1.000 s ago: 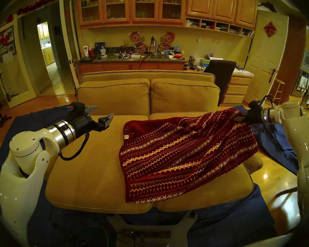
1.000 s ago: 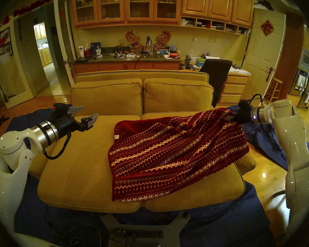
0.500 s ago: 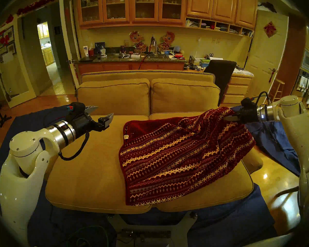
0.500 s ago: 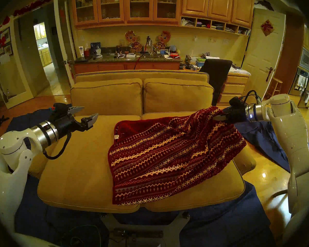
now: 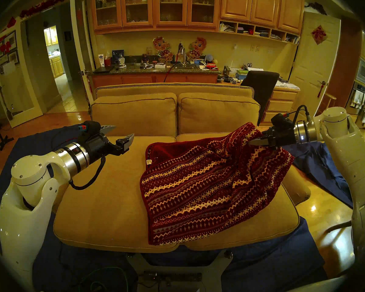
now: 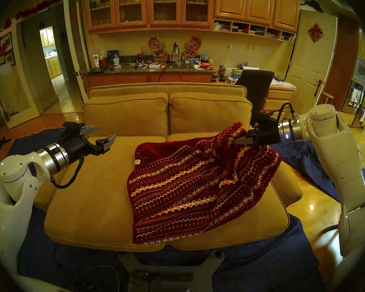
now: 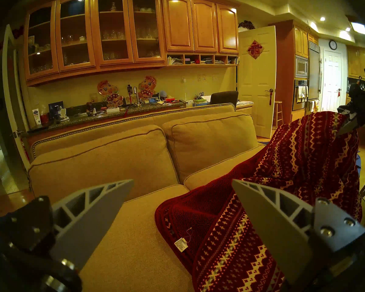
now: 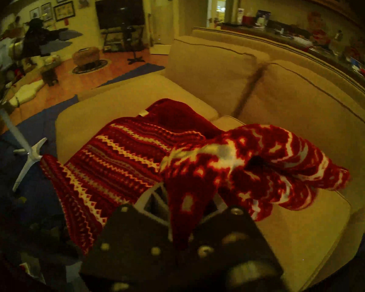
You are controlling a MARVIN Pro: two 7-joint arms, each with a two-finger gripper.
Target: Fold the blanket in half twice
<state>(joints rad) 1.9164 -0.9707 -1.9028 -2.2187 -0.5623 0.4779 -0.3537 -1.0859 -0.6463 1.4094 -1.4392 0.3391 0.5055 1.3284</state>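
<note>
the left gripper (image 5: 120,131) hangs with its fingers spread wide and empty above the sofa (image 5: 105,201), left of the blanket (image 5: 198,190). the blanket lies bunched over the right seat cushion, patterned side up, a plain red reverse patch and a care tag (image 5: 149,162) showing at its left edge. the right gripper (image 5: 253,142) is clamped tight on a raised far-right corner, held above the seat. judged from this, a fold is under way but not laid down; neat halves are not yet visible. the left wrist view shows the care tag's print up close; the right wrist view, blurred, shows fleece pinched between its fingers. beyond the sofa's right arm lies a wrinkled blue cloth (image 5: 325,169).
</note>
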